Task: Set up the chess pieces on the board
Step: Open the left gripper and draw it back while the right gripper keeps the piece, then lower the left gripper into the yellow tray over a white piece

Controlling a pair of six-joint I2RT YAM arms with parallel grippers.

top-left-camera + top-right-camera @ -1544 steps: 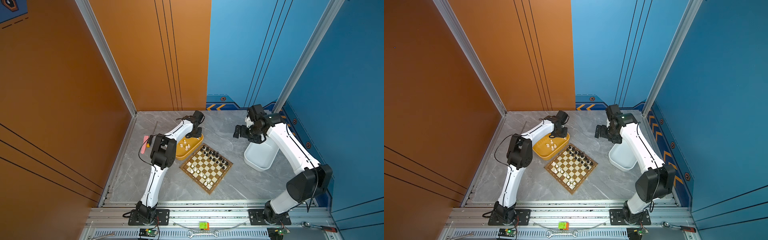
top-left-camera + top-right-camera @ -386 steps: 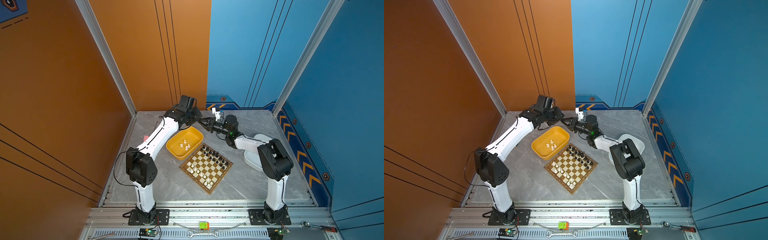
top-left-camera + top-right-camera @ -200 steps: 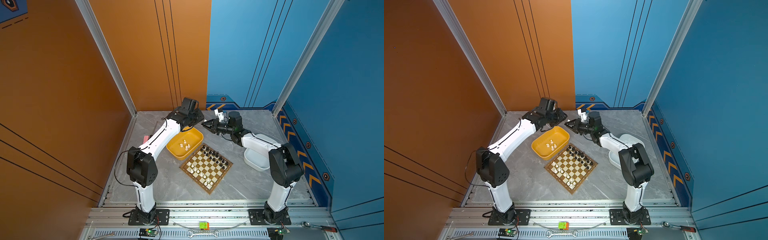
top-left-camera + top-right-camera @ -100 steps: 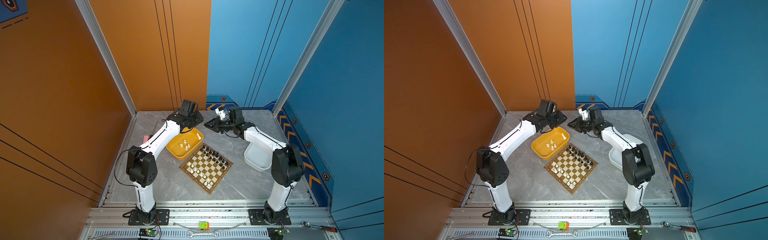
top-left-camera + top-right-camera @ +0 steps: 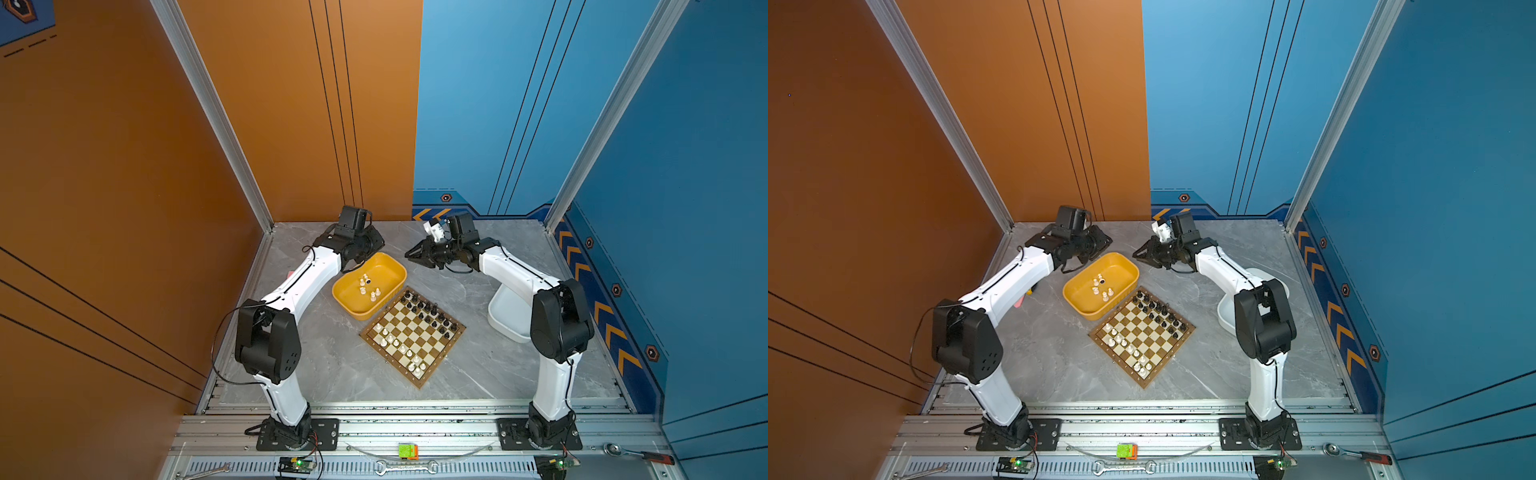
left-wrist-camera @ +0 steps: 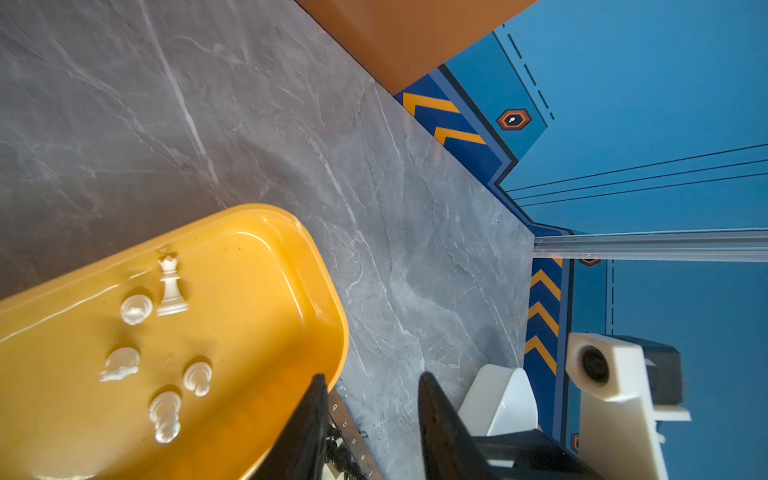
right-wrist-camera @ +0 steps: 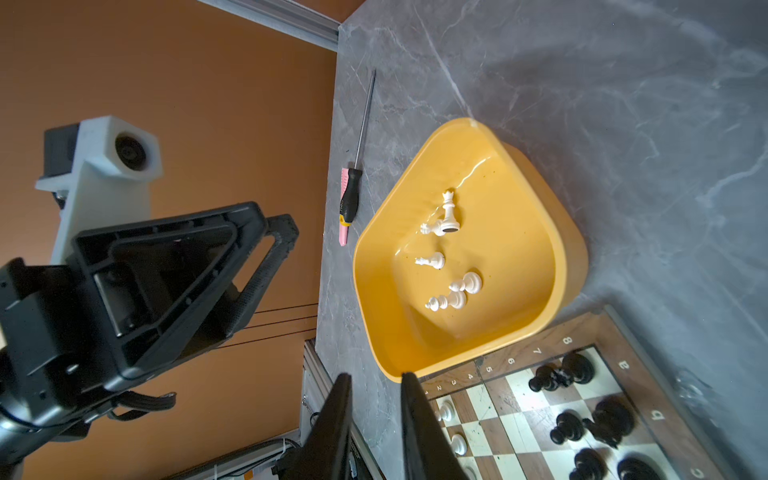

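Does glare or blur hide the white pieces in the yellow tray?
Left wrist view: glare streaks along the tray wall, yet the white pieces stay clear. Right wrist view: one bright streak on the tray's wall. In both top views: even light, pieces very small.

Top views: you look steeply down from high at the front toward the back wall, far enough to take in the whole table point(image 5: 340, 365).
Left wrist view: you sit close over the yellow tray point(image 6: 257, 291), facing past the left pincer point(image 6: 372, 376) toward the blue wall point(image 6: 665, 83).
Right wrist view: you sit close too, facing past the right pincer point(image 7: 376, 375) and the board point(image 7: 536, 351) corner toward the orange wall point(image 7: 166, 62).
Shared: you get the tray in all four views.
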